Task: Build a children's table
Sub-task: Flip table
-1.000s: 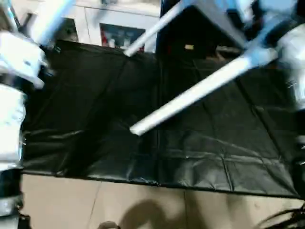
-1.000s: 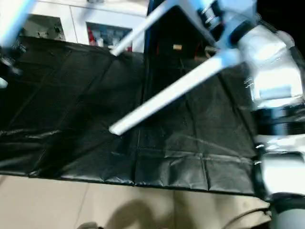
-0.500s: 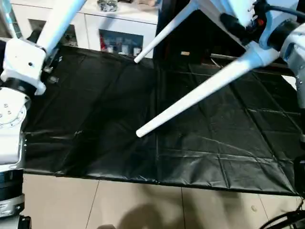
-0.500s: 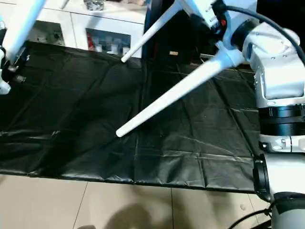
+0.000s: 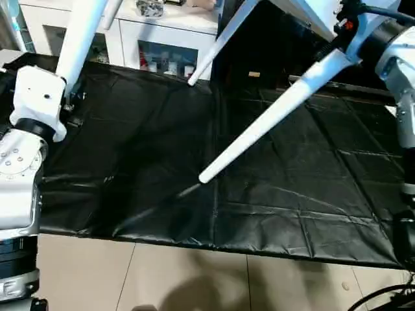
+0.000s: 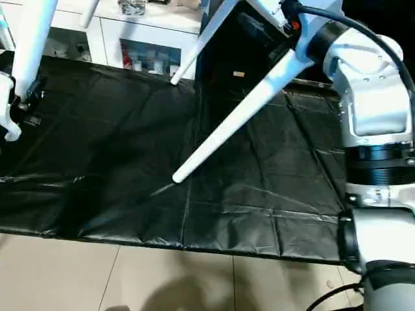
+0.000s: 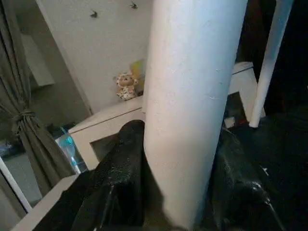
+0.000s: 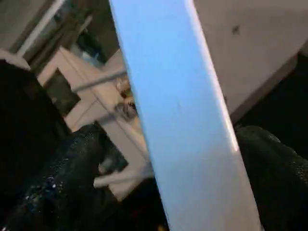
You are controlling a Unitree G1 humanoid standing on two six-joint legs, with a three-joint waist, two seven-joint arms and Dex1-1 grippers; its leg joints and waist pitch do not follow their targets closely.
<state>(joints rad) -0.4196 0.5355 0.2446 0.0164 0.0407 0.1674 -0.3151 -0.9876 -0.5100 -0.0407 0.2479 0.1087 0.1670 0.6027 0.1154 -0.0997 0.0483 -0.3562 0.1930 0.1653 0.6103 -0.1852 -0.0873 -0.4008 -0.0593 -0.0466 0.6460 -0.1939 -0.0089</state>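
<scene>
Left eye view, change: half a second earlier the near leg's tip hung lower and further toward the robot's left over the black sheet; now it sat higher and more to the right. The left-held leg stood steeper than before. A second ago the whole picture was blurred and tilted, so part of the shift was the camera's.
Table: the children's table (image 5: 305,10) was held up in the air, legs pointing toward the robot and down; a corner of its top showed at the upper edge of the head views.
Near leg: the near leg (image 5: 272,120) ran from the right wrist down to a free tip above the black sheet (image 5: 162,162), not touching it.
Far leg: a second leg (image 5: 217,45) slanted behind it, its tip near the cabinet (image 5: 162,39).
Left leg: the left leg (image 7: 192,106) rose from the left claw past the picture's top.
Left claw: the left claw (image 7: 180,159) was clamped partway closed on the left leg, one black finger (image 7: 125,159) pressed on each side.
Right claw: the right claw (image 8: 168,183) stood with its fingers (image 8: 62,173) spread wide on both sides of a white table part (image 8: 183,120); gaps showed between finger and plastic, so it was not gripping.
Floor: beige tiles (image 5: 194,278) lay below the sheet's near edge.
</scene>
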